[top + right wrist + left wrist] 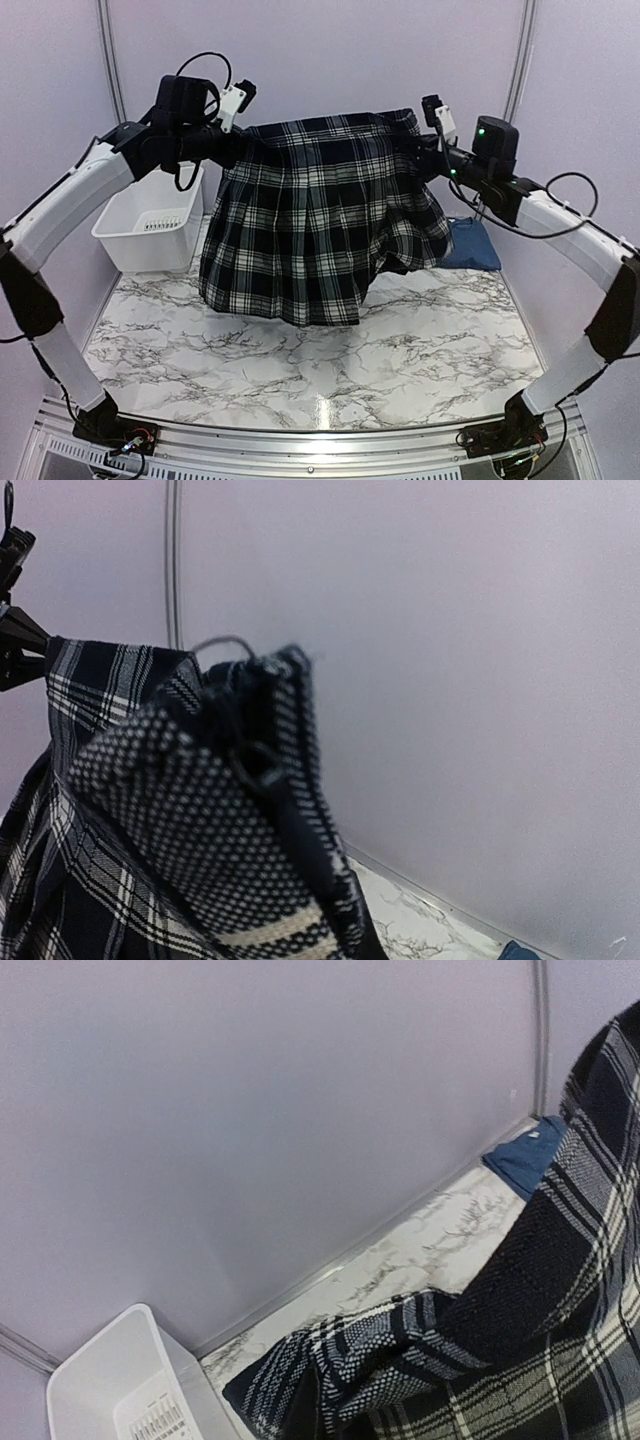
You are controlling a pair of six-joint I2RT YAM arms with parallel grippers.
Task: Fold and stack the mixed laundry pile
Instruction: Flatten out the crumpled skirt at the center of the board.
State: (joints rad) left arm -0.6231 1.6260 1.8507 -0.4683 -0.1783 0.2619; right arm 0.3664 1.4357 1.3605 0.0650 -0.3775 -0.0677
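Overhead, a large black-and-white plaid garment (310, 220) hangs stretched in the air between two robot arms, over the far half of a marble-patterned table (300, 380). It falls in vertical pleats like a skirt, with a straight upper edge and a wider hem below. The lower right part bunches inward. Whether the hem touches the table cannot be told.

The left gripper (243, 140) pinches the upper left corner and the right gripper (424, 150) pinches the upper right corner. The cloth covers the fingers of both.

A navy blue t-shirt (472, 248) lies flat at the far right of the table, partly hidden behind the hanging cloth. A white plastic bin (150, 250) sits at the far left.

Only the top view shows the whole garment and both arms. The left wrist view shows the weave up close across its lower right, with the t-shirt and the bin against the wall. The right wrist view shows a gathered fold of the cloth, finely dotted, with a thin loop of thread at its top.
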